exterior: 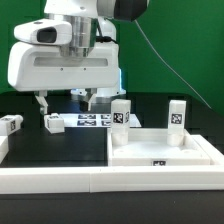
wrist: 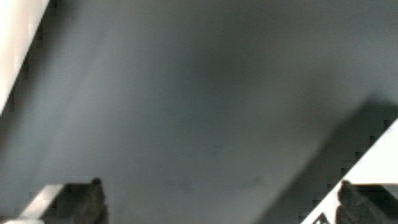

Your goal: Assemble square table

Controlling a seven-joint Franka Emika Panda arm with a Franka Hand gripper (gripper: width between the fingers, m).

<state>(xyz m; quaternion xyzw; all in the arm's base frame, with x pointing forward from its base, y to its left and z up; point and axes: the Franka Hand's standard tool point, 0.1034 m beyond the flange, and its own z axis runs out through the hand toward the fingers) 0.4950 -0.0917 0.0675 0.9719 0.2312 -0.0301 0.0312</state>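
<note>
The square table's white slab [exterior: 160, 152], with its raised rim, lies on the black table at the exterior view's right. Two white tagged legs [exterior: 121, 113] [exterior: 177, 115] stand upright at its far corners. A third leg [exterior: 52, 123] lies loose on the black surface, just below my gripper [exterior: 65, 102]. A fourth leg [exterior: 10, 125] lies at the far left edge. The gripper hangs open with nothing between its fingers. In the wrist view the gripper [wrist: 217, 205] shows only bare dark table between its two fingertips [wrist: 71, 203].
The marker board [exterior: 96, 121] lies flat between the loose leg and the slab. A long white border wall [exterior: 90, 181] runs along the front. A white edge [wrist: 18, 80] of something crosses one side of the wrist view. Green backdrop behind.
</note>
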